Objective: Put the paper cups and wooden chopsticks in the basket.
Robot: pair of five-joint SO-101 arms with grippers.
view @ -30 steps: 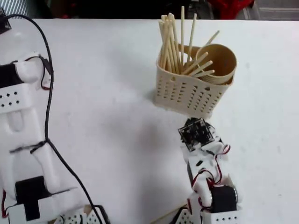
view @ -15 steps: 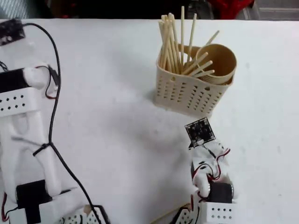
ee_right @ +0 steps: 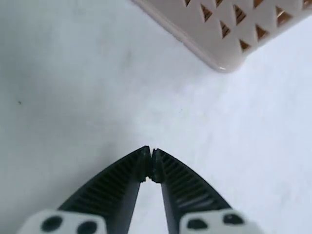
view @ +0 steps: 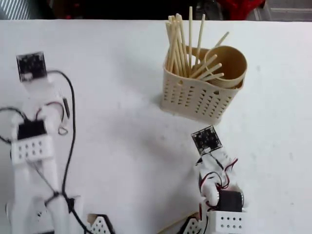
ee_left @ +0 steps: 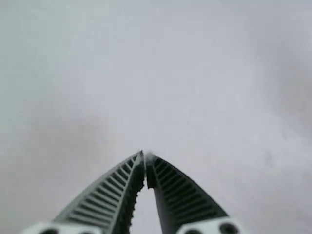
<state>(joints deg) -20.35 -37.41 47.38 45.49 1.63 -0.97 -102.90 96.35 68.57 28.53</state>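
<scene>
You have the perforated cream basket [view: 195,100] standing on the far half of the white table [view: 122,146]. The wooden chopsticks [view: 178,46] stand bunched in its left part, a few leaning across the stacked paper cups [view: 229,66] in its right part. Your right gripper [ee_right: 150,152] sits near the basket's near corner, fingertips pinched together on nothing. Your left gripper [ee_left: 145,157] hangs over bare table, well apart from the basket, its tips likewise touching and empty.

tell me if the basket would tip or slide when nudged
Likely slides: the basket looks like thin perforated plastic, so light, on a smooth table. A high push might tip it, since the chopsticks stand tall above its rim. The paper cups probably add little weight.
</scene>
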